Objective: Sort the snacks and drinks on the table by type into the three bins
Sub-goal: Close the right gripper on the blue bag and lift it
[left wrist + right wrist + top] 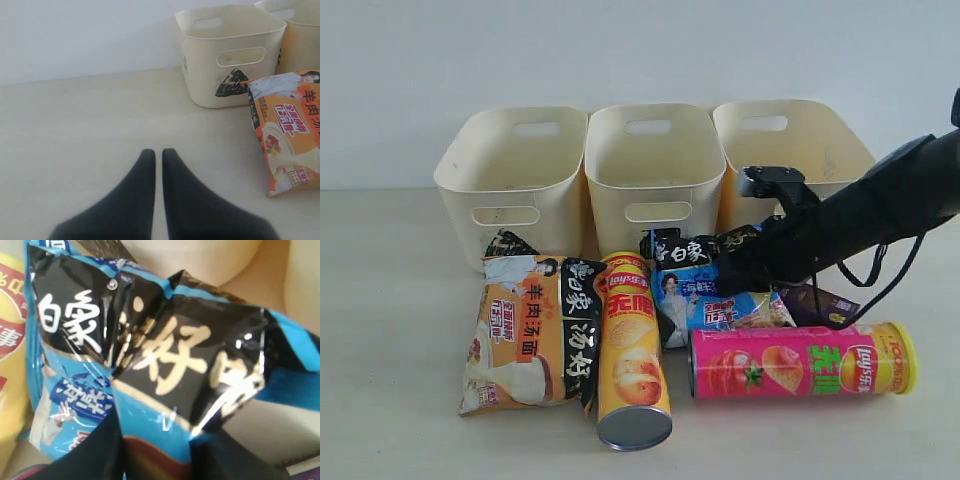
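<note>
The blue noodle bag (692, 292) (165, 355) lies in front of the middle bin (655, 165). My right gripper (738, 272) (157, 440) is shut on the bag's crumpled edge, a finger on each side. The orange noodle bag (525, 335) (290, 125) and the yellow-orange chip tube (632, 350) lie at the front left. The pink chip tube (800, 362) lies on its side at the front right. A dark purple carton (822, 300) peeks out behind it. No white-and-blue carton shows. My left gripper (155, 152) is shut and holds nothing, over bare table.
Three cream bins stand in a row at the back: left bin (510, 170) (225, 55), the middle one, and right bin (790, 150). The orange noodle bag's black top leans against the left bin's front. A wall rises behind them.
</note>
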